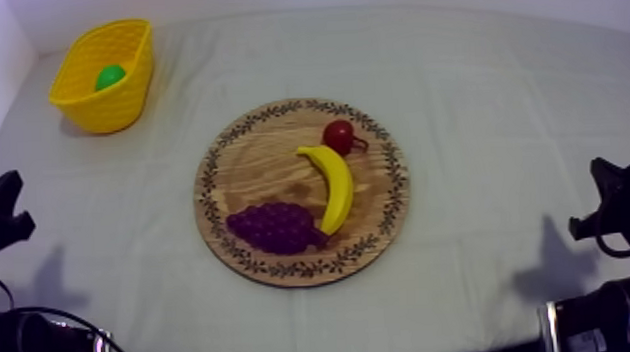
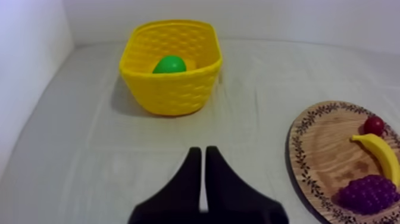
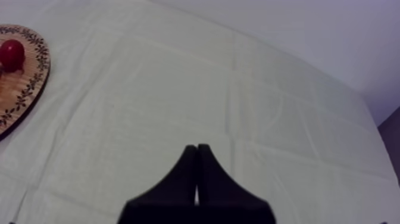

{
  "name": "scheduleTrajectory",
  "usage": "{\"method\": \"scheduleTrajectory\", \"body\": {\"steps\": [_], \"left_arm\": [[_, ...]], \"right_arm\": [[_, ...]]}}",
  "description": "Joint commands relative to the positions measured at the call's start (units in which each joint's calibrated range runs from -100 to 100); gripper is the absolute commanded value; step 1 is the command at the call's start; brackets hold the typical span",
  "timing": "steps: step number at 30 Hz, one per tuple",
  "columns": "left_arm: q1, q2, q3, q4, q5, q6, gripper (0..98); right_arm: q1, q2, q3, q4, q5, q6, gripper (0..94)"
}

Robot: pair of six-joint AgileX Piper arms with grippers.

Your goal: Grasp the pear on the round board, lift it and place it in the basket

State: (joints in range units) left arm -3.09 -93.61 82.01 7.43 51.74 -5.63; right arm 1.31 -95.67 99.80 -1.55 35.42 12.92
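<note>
Now, wooden board [image 1: 264, 165] at mid-table, carrying banana [image 1: 334, 182], grapes [image 1: 273, 227] and small red fruit [image 1: 338, 136]. Off near the far left corner, yellow basket [image 1: 126, 100] with the green pear [image 1: 109, 76] down inside, well apart from the board. Left gripper [image 2: 203, 152] high over bare cloth [image 1: 497, 102], facing the basket, fingers pressed together on nothing. Right gripper [image 3: 197, 148] likewise clenched empty, over cloth beside the board's rim.

Grained wooden board [image 1: 249, 165]; woven plastic basket [image 1: 91, 106]; glossy banana [image 1: 335, 182]

Left arm [image 1: 35, 343] and right arm [image 1: 604, 318] are black with pale bands [image 1: 100, 348]; left gripper [image 2: 200, 150] and right gripper [image 3: 196, 146] have black, tapering fingers [image 2: 184, 184].
</note>
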Motion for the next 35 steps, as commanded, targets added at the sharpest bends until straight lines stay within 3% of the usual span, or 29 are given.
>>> {"method": "scheduleTrajectory", "body": {"steps": [1,8,19,28,35], "left_arm": [[0.2,-2.0,2.5,0.06,-1.4,-0.4,0.0],[0.7,-5.5,11.3,0.15,-10.0,-0.7,0.0],[1.2,-6.2,15.0,-3.74,-12.2,0.4,0.0],[1.2,-6.2,15.2,-4.08,-12.4,11.7,0.0],[1.2,-6.2,15.2,-4.09,-12.4,12.6,0.0]], "right_arm": [[0.0,0.0,0.0,0.0,0.0,0.0,0.4],[0.0,0.0,0.0,0.0,0.0,0.0,0.4],[0.0,0.0,0.0,0.0,0.0,0.0,0.4],[0.0,0.0,0.0,0.0,0.0,0.0,0.4],[0.0,0.0,0.0,0.0,0.0,0.0,0.4]]}}
